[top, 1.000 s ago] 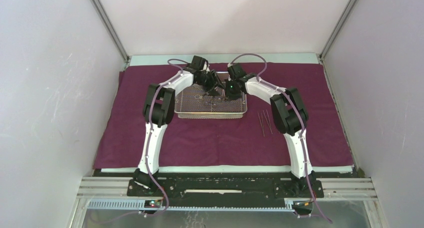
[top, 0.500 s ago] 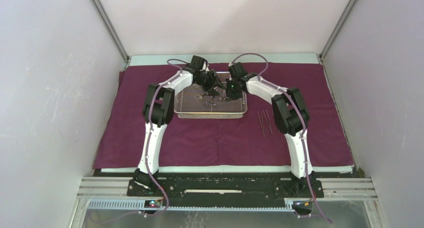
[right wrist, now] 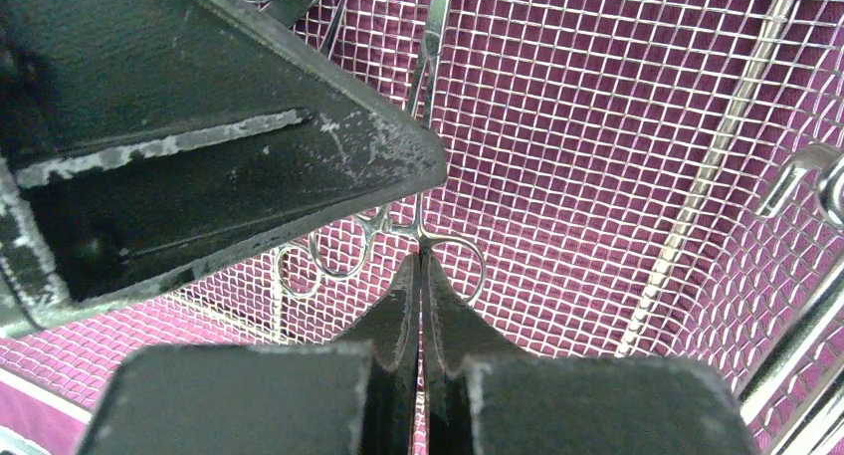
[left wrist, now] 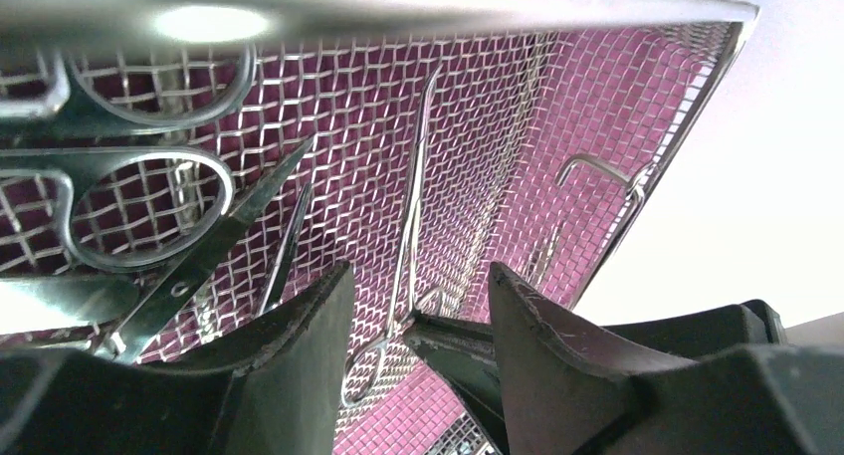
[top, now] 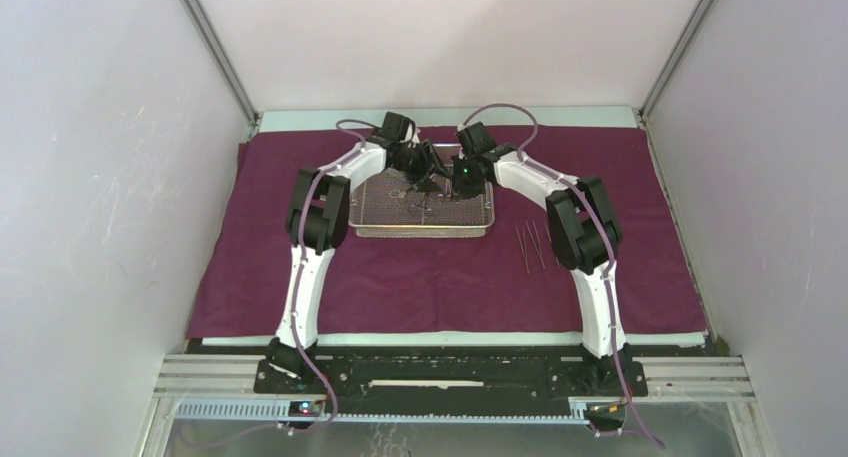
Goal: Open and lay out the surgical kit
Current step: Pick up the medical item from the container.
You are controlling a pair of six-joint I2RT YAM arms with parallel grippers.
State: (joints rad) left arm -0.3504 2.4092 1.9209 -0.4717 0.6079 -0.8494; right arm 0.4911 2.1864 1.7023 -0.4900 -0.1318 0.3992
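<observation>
The maroon cloth wrap (top: 430, 277) lies spread flat. The silver wire-mesh tray (top: 420, 232) stands on it at the middle back. Both grippers reach into the tray. My right gripper (right wrist: 420, 261) is shut, its fingertips pinching thin steel forceps (right wrist: 428, 97) where the ring handles join. My left gripper (left wrist: 420, 268) is open and empty, its jaws either side of the forceps (left wrist: 413, 206) and the right fingertip. Steel scissors (left wrist: 149, 206) lie in the tray to the left. In the top view the left gripper (top: 425, 182) and right gripper (top: 445, 189) are almost touching.
Two thin steel instruments (top: 530, 245) lie side by side on the cloth right of the tray. A hinged wire handle (right wrist: 806, 176) sits at the tray's end wall. White enclosure walls stand close on the left, right and back.
The right wrist has shifted slightly toward the back of the tray. The left arm has stayed put.
</observation>
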